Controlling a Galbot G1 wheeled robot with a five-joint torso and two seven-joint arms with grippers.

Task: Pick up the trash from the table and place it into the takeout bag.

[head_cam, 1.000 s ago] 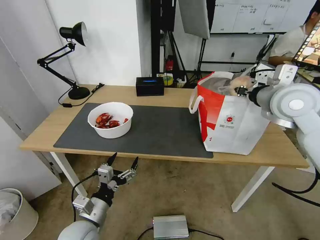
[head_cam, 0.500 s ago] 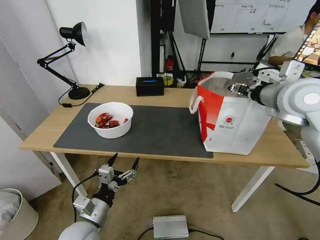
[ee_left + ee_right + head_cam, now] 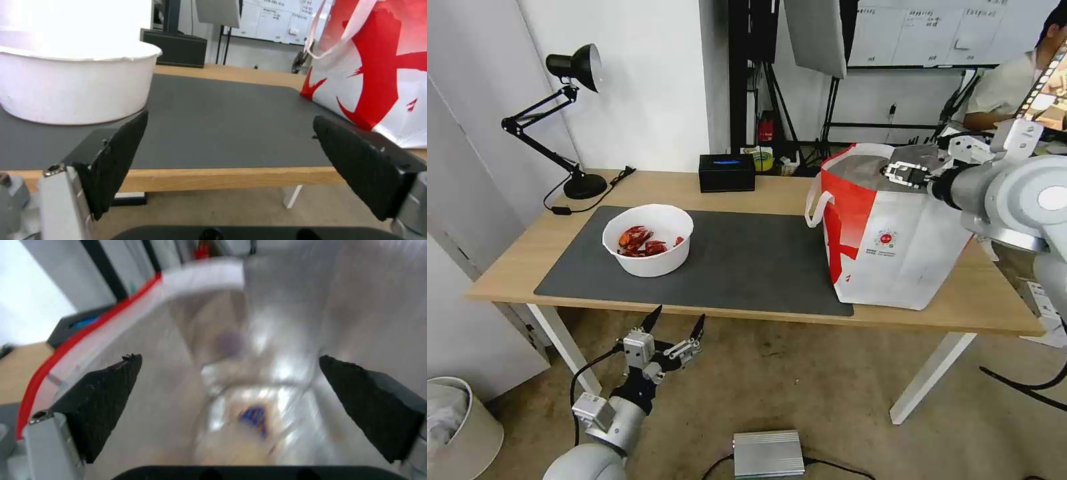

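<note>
A white round bowl (image 3: 648,240) of red crayfish shells stands on the dark grey mat (image 3: 747,260) on the table (image 3: 520,263), at its left part. The takeout bag (image 3: 887,243) stands upright on the right end, top open. My right gripper (image 3: 902,173) hovers open over its mouth with nothing in it. The right wrist view looks down the foil lining (image 3: 356,306) to a blurred clear bag with a pale bun (image 3: 249,413), between the open right gripper (image 3: 229,359). My left gripper (image 3: 678,315) hangs open in front of the table's front edge, facing the bowl (image 3: 75,86) and the bag (image 3: 378,66).
A black box (image 3: 727,172) sits at the table's back edge, and a black desk lamp (image 3: 585,183) at the back left corner. On the floor lie a silver box (image 3: 768,453) and a bin (image 3: 457,427) at the left.
The right gripper has opened and let go of the small clear bag with the bun, which has dropped into the takeout bag. The left arm has not moved.
</note>
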